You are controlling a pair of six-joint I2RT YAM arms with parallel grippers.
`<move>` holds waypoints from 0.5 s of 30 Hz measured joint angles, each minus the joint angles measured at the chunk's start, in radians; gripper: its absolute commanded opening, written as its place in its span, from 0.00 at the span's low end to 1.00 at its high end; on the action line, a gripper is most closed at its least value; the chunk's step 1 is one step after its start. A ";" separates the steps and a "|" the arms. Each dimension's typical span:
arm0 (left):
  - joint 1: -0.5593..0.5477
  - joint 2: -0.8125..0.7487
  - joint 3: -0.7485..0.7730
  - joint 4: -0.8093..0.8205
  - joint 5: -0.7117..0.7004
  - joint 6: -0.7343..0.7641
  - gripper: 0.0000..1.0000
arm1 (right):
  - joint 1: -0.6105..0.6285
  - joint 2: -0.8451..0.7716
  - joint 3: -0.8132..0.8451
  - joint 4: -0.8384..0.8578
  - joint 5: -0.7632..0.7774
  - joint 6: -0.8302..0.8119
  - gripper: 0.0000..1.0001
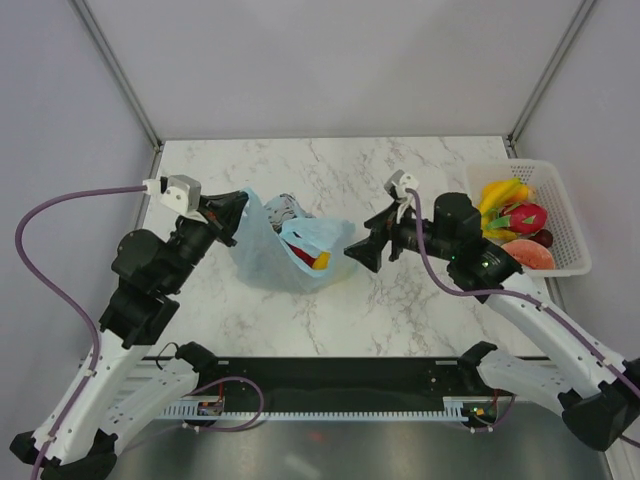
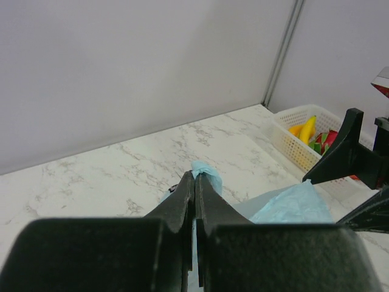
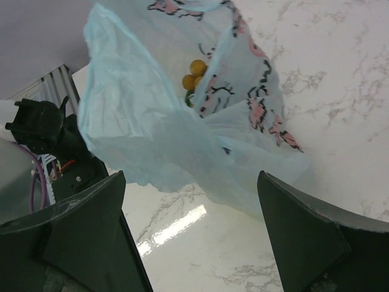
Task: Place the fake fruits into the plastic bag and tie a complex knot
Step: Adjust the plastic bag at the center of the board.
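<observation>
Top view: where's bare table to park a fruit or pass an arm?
Free: the back strip of table between rear wall and plastic bag; the near strip between bag and the table's front edge. Crowded: centre, where left end effector and right end effector flank the bag; right edge, taken by basket of fake fruits.

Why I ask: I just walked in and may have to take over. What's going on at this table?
The left gripper is shut on an edge of the plastic bag, holding that side up. The right gripper hangs open by the bag's other side, holding nothing. A few fake fruits sit inside the bag. The bananas, a dragon fruit and others lie in the white basket on the right. No knot is tied yet.
</observation>
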 measured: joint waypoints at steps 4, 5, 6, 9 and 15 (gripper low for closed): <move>0.000 -0.010 -0.027 -0.014 -0.033 0.015 0.02 | 0.159 0.095 0.068 0.011 0.070 -0.084 0.98; 0.000 -0.010 -0.034 -0.017 -0.040 0.018 0.02 | 0.187 0.105 0.076 0.016 0.082 -0.105 0.98; 0.000 -0.011 -0.042 -0.023 -0.051 0.023 0.02 | 0.213 0.110 0.081 0.025 0.101 -0.127 0.98; 0.000 -0.013 -0.061 -0.039 -0.070 0.039 0.02 | 0.269 0.113 0.086 0.049 0.175 -0.199 0.98; 0.000 -0.024 -0.068 -0.052 -0.103 0.076 0.02 | 0.332 0.143 0.121 0.077 0.368 -0.340 0.98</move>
